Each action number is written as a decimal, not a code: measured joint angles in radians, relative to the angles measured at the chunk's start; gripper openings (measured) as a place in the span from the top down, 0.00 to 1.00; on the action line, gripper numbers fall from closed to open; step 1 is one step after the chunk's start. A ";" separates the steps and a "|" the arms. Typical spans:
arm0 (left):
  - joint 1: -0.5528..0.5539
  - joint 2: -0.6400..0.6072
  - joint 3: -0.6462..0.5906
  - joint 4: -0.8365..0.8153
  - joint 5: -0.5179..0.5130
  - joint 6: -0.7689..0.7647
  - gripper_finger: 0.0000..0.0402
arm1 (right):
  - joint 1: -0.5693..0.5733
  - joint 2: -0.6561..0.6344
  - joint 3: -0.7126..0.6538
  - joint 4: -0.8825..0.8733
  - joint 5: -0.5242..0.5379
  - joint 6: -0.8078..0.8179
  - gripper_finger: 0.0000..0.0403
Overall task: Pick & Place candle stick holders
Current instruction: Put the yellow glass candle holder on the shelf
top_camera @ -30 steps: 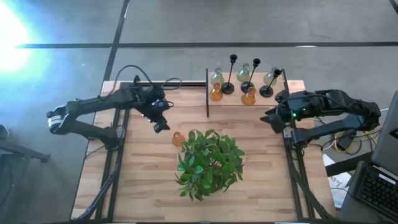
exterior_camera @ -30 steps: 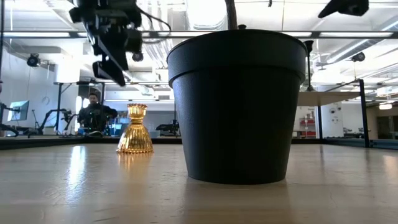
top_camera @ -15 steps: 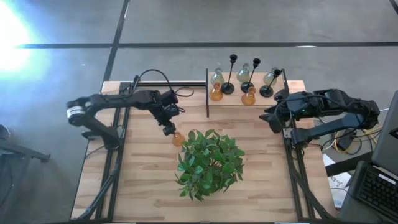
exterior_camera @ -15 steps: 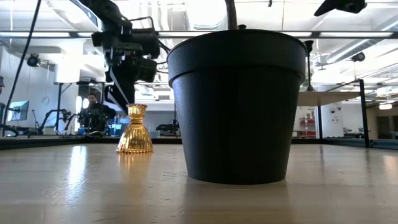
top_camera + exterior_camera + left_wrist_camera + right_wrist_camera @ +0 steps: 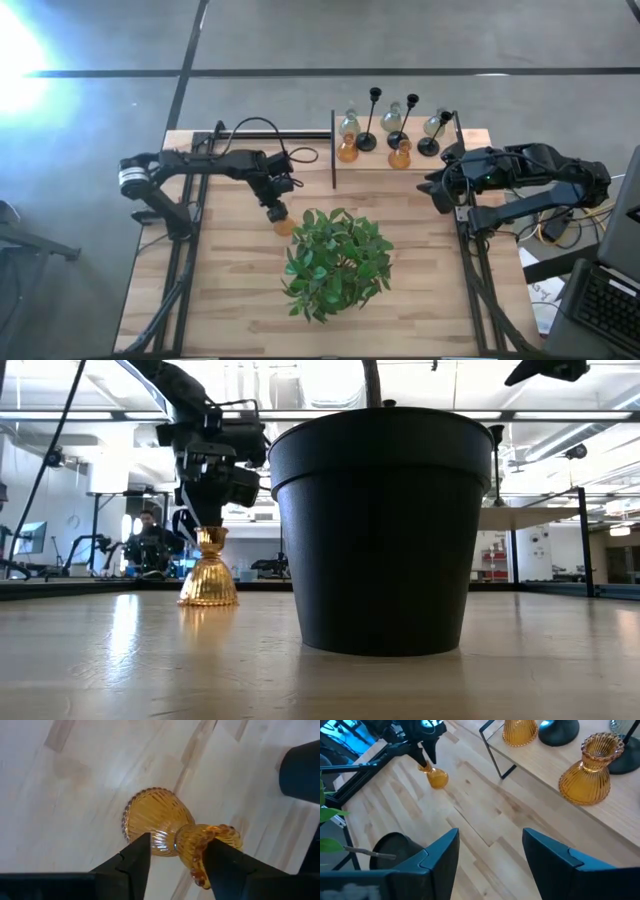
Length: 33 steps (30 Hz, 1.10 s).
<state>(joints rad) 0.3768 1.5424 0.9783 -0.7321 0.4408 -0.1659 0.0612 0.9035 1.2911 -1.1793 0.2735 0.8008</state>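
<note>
My left gripper is down over the lone amber holder, fingers on either side of its narrow neck just under the beaded rim. In the left wrist view there's still a gap between the left finger and the glass, so I'm not clamped on it yet.

That holder: amber ribbed glass, bulbous bell-shaped body, flared scalloped top. In the low view its base sits on the wooden table, upright. It's just beside the black pot of the green plant, on the side nearer my left arm.

The other eight holders stand on a raised shelf at the table's far edge:
- two amber holders, same ribbed bulb shape
- three clear-greyish bulbous ones
- three black thin-stemmed ones on round bases

In the high view they're clustered close together, all upright.

My right gripper waits at the right side of the table, near the shelf's end, fingers apart with nothing between them.
</note>
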 joint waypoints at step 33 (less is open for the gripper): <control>-0.077 -0.004 0.083 0.455 0.073 -0.466 0.92 | 0.061 0.011 -0.408 0.439 -0.072 -0.232 0.59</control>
<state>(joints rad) 0.3000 1.5382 1.0616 -0.2775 0.5134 -0.6314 0.1219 0.9145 0.8831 -0.7402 0.2012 0.5688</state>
